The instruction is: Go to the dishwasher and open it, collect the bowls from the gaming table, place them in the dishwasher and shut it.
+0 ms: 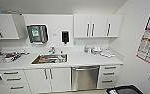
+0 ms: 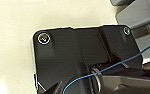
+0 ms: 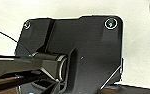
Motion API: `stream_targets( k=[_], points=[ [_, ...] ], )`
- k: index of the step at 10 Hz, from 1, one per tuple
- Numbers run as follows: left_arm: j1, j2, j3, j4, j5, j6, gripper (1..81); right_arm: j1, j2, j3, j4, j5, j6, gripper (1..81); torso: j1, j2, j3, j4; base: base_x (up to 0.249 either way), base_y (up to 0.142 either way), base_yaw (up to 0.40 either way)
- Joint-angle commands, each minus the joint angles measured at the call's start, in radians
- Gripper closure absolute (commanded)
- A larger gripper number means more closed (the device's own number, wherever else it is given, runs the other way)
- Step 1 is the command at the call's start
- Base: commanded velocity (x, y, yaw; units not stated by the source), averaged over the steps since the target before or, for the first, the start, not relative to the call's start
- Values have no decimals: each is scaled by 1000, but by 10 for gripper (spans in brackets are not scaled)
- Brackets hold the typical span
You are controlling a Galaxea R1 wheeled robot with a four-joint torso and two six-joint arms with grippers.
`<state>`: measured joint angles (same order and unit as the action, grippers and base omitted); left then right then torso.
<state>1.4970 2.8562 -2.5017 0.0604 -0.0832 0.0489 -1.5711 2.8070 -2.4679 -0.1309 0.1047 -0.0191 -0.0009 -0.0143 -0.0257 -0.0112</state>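
White kitchen ahead of me: the counter (image 1: 86, 59) runs wall to wall, sink (image 1: 49, 59) set near its middle. Under its right half sits the dishwasher (image 1: 85, 78), door shut, bar handle across the top, drawers (image 1: 109, 77) beside it. I cannot tell how either tool stands, nor how it lies relative to the dishwasher.

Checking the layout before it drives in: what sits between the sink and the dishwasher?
In the head view, only bare white countertop separates the sink from the dishwasher, set below.
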Motion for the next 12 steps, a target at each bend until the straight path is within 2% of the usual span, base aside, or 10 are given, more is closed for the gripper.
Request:
stream_targets(
  k=[1,3,12],
  points=[
    [-48,-10,4,-1,46,0,10,41,-16,0,-7,-49,-1,10,1,0,0,0,80,0,0],
    [-48,-10,4,-1,46,0,10,41,-16,0,-7,-49,-1,10,1,0,0,0,78,31,0],
    [-48,-9,4,1,46,0,10,48,-15,-5,-6,-50,-1,10,1,0,0,0,76,77,0]
  ],
)
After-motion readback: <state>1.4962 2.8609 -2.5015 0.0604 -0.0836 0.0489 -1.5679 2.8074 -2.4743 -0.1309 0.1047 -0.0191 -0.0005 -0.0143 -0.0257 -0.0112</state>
